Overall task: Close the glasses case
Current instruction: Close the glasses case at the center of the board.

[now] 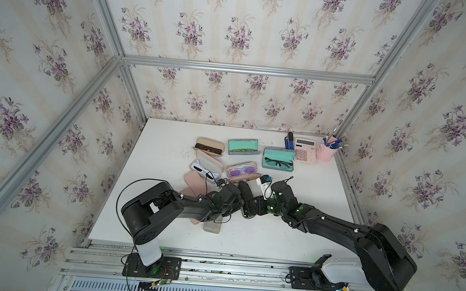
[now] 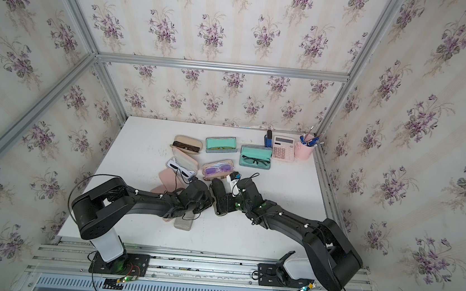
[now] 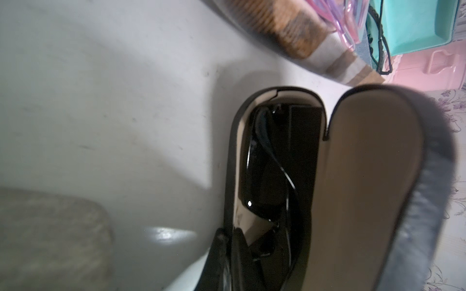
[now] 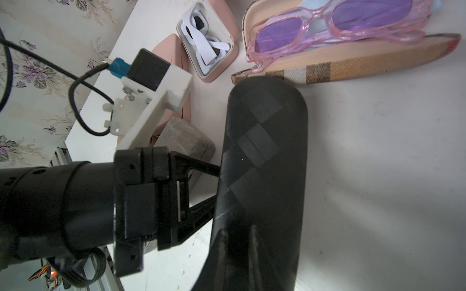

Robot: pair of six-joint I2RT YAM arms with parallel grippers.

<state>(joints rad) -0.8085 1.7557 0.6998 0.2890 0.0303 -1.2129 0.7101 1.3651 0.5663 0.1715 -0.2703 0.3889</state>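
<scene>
Between both tools, black glasses case (image 3: 365, 176) half open; left tool (image 3: 229, 239) pinches base rim (image 3: 230, 163); right tool (image 1: 250, 207) against lid (image 4: 262, 151), state unclear.

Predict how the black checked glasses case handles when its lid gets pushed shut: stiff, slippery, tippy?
The black case is likely a rigid shell: its lid stands half open holding a clean curve. Outer skin shows a sheen, so it may slip; the left gripper pinching the base rim should steady it. Probably light: only black glasses inside.

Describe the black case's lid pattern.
The black case lid has a tonal black check of tilted squares; the right wrist view shows it best.
</scene>
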